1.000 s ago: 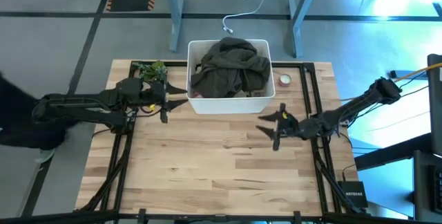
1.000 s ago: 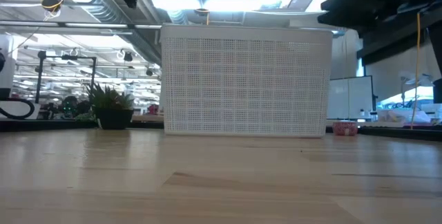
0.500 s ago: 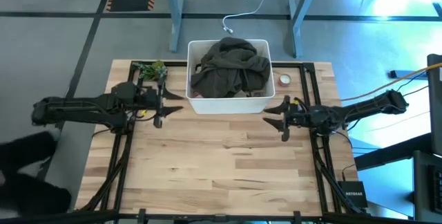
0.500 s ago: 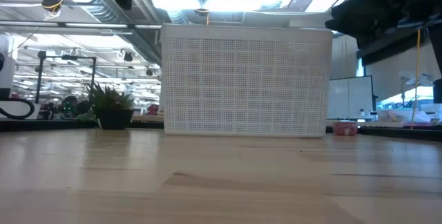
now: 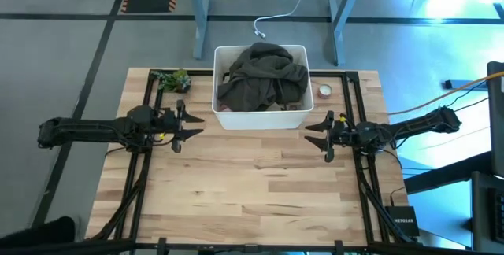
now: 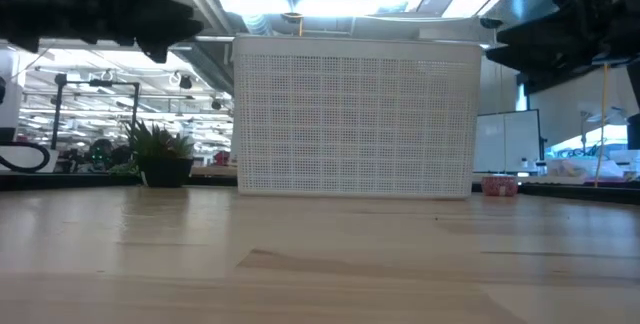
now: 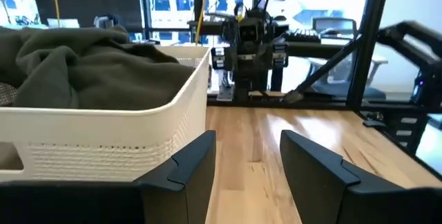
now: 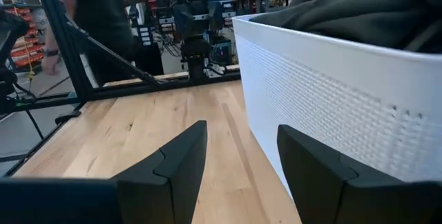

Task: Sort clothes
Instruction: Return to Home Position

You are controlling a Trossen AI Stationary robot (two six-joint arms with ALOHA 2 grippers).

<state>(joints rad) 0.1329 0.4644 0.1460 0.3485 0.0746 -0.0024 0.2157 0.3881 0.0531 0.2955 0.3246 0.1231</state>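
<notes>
Centrally, at the far edge of the table point(image 5: 252, 200), found the white bin point(image 5: 260, 118) standing upright. Recorded the clothes point(image 5: 264, 78) inside it, with a dark olive garment crumpled on top and heaped above the rim. Could not see below that top layer. Confirmed the clothes point(image 7: 90, 72) above the bin's perforated wall point(image 7: 103, 148) from the left wrist, and the clothes point(image 8: 373, 3) above the bin point(image 8: 331, 106) from the right wrist.

Located the left pincer point(image 5: 193, 123) over the table's left side, near the bin's near left corner but apart from it, pointing across toward the right arm. Checked its fingers point(image 7: 193, 162): spread apart with bare table between them, gripping nothing.

Located the right pincer point(image 5: 311, 131) over the table's right side, near the bin's near right corner but apart from it, pointing back toward the left arm. Checked its fingers point(image 8: 173, 162): likewise parted, gripping nothing.

Verified in the low view the left arm point(image 6: 90, 14) and the right arm point(image 6: 570, 34) as dark shapes at the upper corners, well above the table point(image 6: 320, 264), with the bin point(image 6: 355, 114) between them.

Noted a small green plant point(image 5: 173, 79) at the far left beside the bin, and a small red-and-white object point(image 5: 324, 91) just beside the bin's right wall.
</notes>
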